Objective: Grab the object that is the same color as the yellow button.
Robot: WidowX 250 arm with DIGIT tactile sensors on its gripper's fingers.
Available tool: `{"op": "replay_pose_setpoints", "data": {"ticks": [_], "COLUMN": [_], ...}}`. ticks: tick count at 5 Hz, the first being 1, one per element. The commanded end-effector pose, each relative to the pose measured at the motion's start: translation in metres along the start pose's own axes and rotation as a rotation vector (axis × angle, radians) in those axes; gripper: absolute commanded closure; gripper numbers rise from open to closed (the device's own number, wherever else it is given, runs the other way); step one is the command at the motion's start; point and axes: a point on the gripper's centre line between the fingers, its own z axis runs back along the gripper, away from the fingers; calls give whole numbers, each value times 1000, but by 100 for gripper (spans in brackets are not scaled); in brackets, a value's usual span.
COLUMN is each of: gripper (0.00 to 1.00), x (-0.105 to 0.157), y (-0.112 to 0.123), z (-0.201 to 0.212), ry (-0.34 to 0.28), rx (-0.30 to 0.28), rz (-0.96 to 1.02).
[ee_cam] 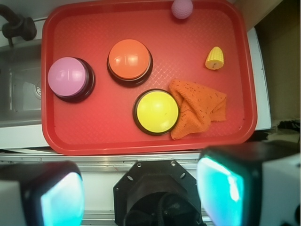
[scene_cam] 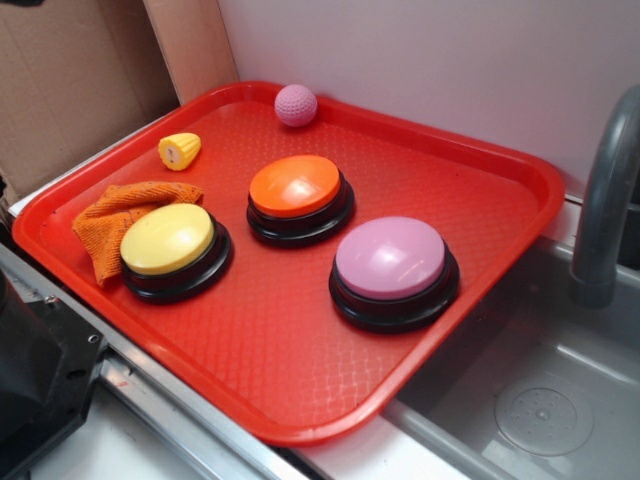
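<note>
One corn (ee_cam: 214,59) lies near the tray's (ee_cam: 117,136) far corner, well away from the open, empty gripper (ee_cam: 141,193).

A red tray (scene_cam: 480,180) held three dome buttons. The yellow button (scene_cam: 168,240) sat at nine o'clock, touching an orange cloth (scene_cam: 118,212) bunched on its far-left side. The orange button (scene_cam: 296,187) stood near the centre, the pink button (scene_cam: 392,260) at four o'clock. The corn piece (scene_cam: 180,150) lay at ten o'clock, apart from a pink ball (scene_cam: 296,104) at twelve.
</note>
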Motion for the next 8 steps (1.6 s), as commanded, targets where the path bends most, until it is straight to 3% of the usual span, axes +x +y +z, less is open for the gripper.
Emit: {"op": "replay_pose_setpoints", "data": {"ticks": [1, 3, 5, 7, 8], "gripper": [0, 0, 0, 0, 0], "x": [0, 15, 47, 79, 87], "y": [0, 50, 107, 145, 154], "z": [0, -26, -75, -115, -131], "ry": [0, -42, 14, -18, -53], "rx": [0, -85, -54, 29, 39], "rz": [0, 233, 486, 642, 670]}}
